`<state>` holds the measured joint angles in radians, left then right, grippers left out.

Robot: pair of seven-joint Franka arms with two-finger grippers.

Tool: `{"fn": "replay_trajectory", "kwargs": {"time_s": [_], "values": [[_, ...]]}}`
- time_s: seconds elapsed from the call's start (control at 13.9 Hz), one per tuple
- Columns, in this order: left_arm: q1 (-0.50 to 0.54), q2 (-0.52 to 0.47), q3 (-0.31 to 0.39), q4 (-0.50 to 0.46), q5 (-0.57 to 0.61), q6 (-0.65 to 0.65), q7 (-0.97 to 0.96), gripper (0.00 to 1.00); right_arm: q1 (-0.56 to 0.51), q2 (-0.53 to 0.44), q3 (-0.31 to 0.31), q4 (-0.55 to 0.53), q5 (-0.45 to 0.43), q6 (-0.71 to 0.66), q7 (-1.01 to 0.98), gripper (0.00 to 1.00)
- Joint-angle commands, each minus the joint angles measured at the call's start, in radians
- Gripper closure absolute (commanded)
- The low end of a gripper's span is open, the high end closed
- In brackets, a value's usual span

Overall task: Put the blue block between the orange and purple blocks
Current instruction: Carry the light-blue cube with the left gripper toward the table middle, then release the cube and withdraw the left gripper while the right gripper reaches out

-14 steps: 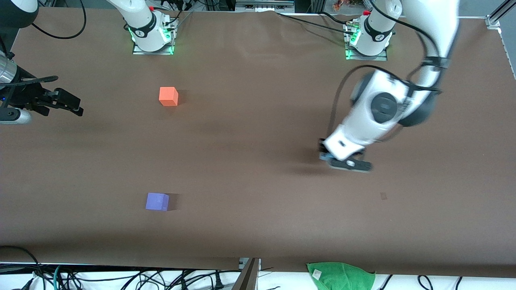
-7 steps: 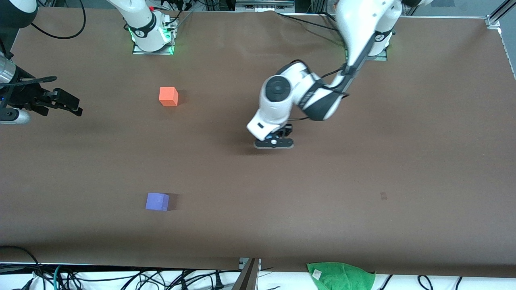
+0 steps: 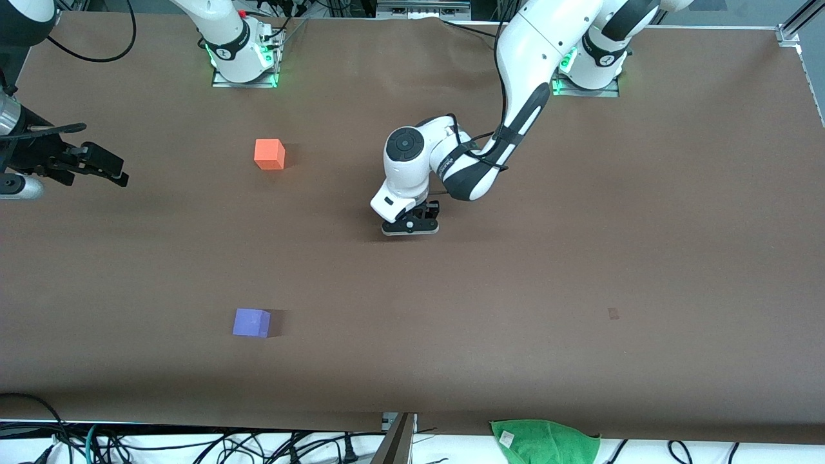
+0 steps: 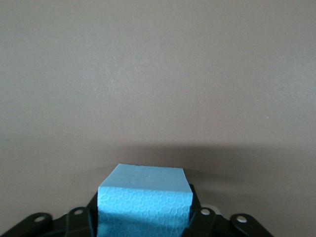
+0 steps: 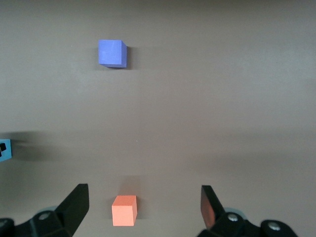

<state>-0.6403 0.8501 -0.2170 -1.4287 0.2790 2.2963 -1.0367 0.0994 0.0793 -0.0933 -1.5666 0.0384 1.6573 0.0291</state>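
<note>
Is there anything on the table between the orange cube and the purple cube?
No. In the front view only bare brown table lies between the orange cube and the purple cube. The right wrist view shows the same empty stretch.

Sky-blue honeycomb-textured block [image 4: 144,202] — brown table [image 3: 580,258]

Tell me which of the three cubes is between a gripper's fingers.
The blue block, between the left gripper's fingers near the table's middle. The orange block and purple block sit alone on the table.
</note>
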Motion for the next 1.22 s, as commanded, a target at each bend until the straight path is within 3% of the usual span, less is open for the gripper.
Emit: {"fn": "replay_trajectory", "kwargs": {"time_s": [0.0,0.36,0.5,0.72,1.15], "values": [[-0.007,-0.015,0.01,0.024,0.029,-0.024,-0.019,0.0,-0.018,0.007,0.006,0.014,0.02,-0.004,-0.009,0.0],[0.016,-0.184,-0.002,0.031,0.011,-0.229,0.013,0.0,-0.01,0.029,0.007,0.011,0.02,-0.002,-0.005,0.0],[0.051,-0.264,-0.001,0.034,-0.042,-0.355,0.125,0.0,-0.003,0.089,0.012,0.014,0.018,-0.01,-0.017,0.0],[0.167,-0.374,-0.001,0.039,-0.066,-0.509,0.304,0.0,0.019,0.189,0.014,0.016,0.017,-0.007,-0.02,0.0],[0.427,-0.549,0.001,0.039,-0.067,-0.687,0.615,0.0,0.155,0.249,0.032,0.013,0.089,0.08,0.053,0.0]]}}
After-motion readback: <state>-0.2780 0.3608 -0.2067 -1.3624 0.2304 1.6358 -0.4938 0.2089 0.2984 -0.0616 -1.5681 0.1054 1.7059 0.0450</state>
